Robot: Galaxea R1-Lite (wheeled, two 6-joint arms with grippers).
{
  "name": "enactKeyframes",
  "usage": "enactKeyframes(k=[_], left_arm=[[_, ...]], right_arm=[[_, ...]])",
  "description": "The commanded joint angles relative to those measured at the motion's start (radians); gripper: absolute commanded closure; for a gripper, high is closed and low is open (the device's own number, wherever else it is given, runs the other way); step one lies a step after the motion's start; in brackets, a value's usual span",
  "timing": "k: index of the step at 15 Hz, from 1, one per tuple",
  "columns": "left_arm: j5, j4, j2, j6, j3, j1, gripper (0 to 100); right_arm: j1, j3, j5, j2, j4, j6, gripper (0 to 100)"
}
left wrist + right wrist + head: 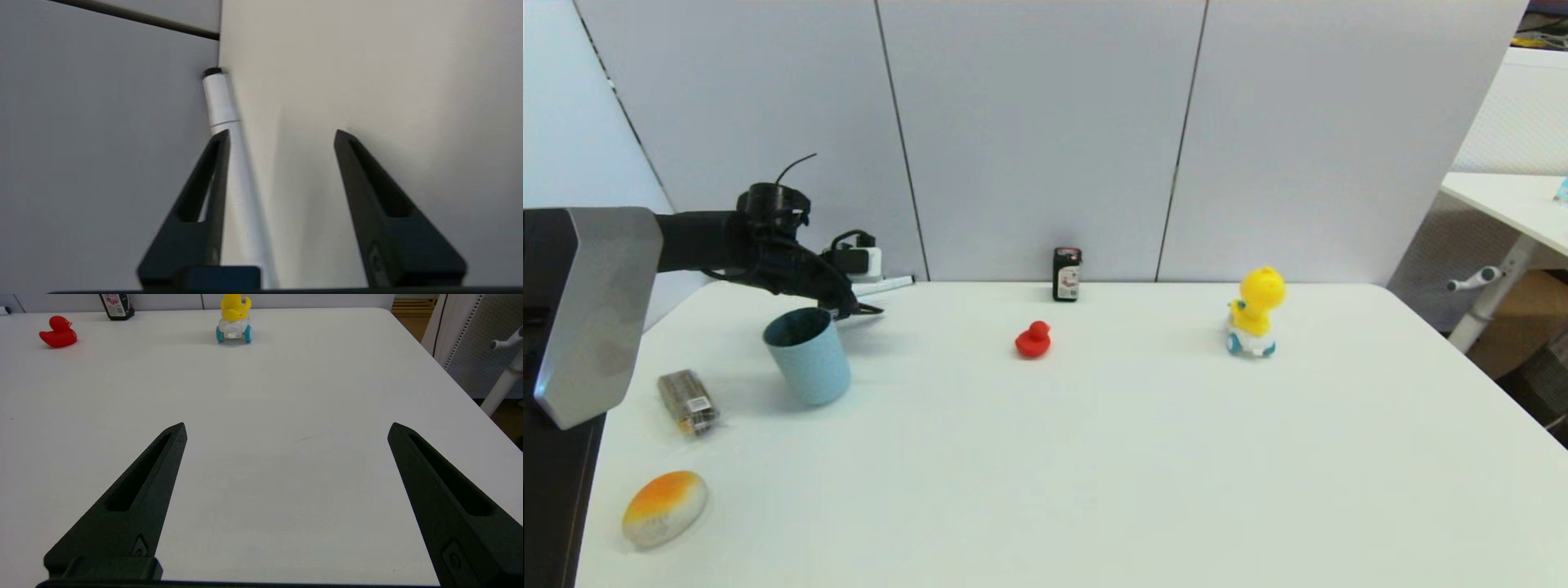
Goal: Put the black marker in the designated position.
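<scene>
At the table's far left edge, seen from the head, the left gripper [862, 310] reaches behind the blue cup [808, 356] to the black marker [887, 285] lying along the wall. The small black bottle [1067, 274] bears an unreadable label. From the left wrist, fingers spread, one touching the marker, apparently just letting go of it. From the right wrist, the right gripper [286, 428] hangs wide apart, idle.
</scene>
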Motion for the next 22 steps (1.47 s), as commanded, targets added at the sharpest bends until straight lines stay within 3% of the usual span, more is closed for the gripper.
enactKeyframes(k=[1, 6, 9, 11, 14, 15, 18, 20, 22], left_arm=[[0.000, -0.001, -0.026, 0.004, -0.001, 0.001, 0], [0.088, -0.086, -0.124, -0.057, -0.001, 0.003, 0], [0.222, -0.083, -0.303, -0.183, 0.000, 0.001, 0], [0.416, -0.083, -0.521, -0.436, 0.040, -0.042, 0], [0.936, -0.070, -0.865, -1.055, 0.172, -0.258, 0], [1.025, -0.058, -0.952, -1.181, 0.246, -0.306, 0], [1.014, -0.061, -1.216, -1.353, 0.641, -0.312, 0], [0.782, -0.109, -1.391, -1.387, 0.956, -0.259, 0], [0.684, -0.239, -1.485, -1.278, 1.154, -0.143, 0]], right_arm=[[0.000, 0.000, 0.000, 0.000, -0.001, 0.000, 0], [0.000, -0.001, 0.000, 0.002, -0.001, 0.000, 0], [0.000, 0.000, 0.000, 0.002, -0.001, 0.000, 0], [0.000, 0.000, 0.000, 0.002, -0.001, 0.000, 0], [0.000, -0.001, 0.000, 0.002, -0.001, 0.000, 0], [0.000, 0.000, 0.000, 0.000, -0.001, 0.000, 0], [0.000, 0.000, 0.000, 0.002, -0.001, 0.000, 0], [0.000, -0.001, 0.000, 0.000, -0.001, 0.000, 0], [0.000, -0.001, 0.000, 0.002, -0.001, 0.000, 0]])
